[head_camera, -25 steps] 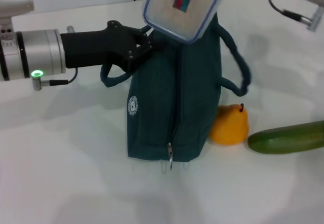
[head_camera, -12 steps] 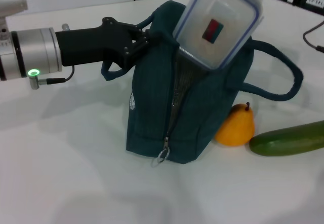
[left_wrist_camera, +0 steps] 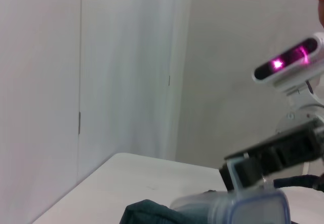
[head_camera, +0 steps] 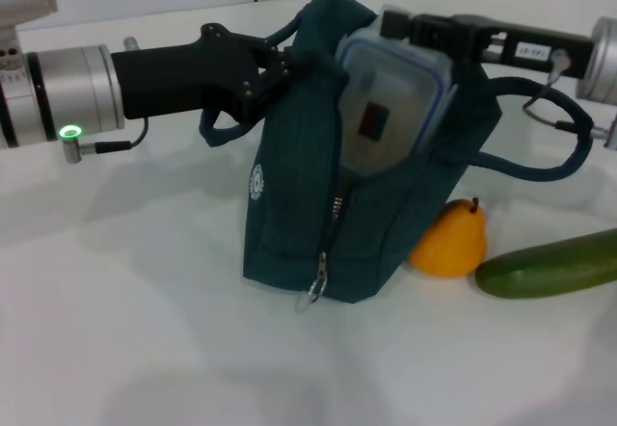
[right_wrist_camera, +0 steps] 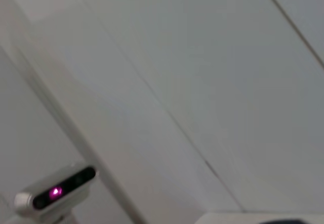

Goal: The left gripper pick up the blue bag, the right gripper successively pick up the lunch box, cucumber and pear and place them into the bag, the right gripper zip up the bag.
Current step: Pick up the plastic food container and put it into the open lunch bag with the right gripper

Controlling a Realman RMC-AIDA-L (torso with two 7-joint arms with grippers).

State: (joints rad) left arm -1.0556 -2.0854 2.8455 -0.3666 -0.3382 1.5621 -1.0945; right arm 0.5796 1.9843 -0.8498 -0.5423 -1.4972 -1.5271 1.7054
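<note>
Looks like the trick here is sliding the clear blue-rimmed plastic lunch box (head_camera: 390, 108) straight down into the bag mouth before letting go, while the black left gripper (head_camera: 275, 74), jaws clamped on the side fabric by the opening, holds the dark teal fabric tote bag (head_camera: 308, 219) up. The black right gripper (head_camera: 410, 29) pinches the box's top edge, so it hangs just below those jaws, half inside the opening.

white table (head_camera: 145, 330), blue bag (head_camera: 289, 214), pear (head_camera: 448, 243), cucumber (head_camera: 549, 264)
</note>
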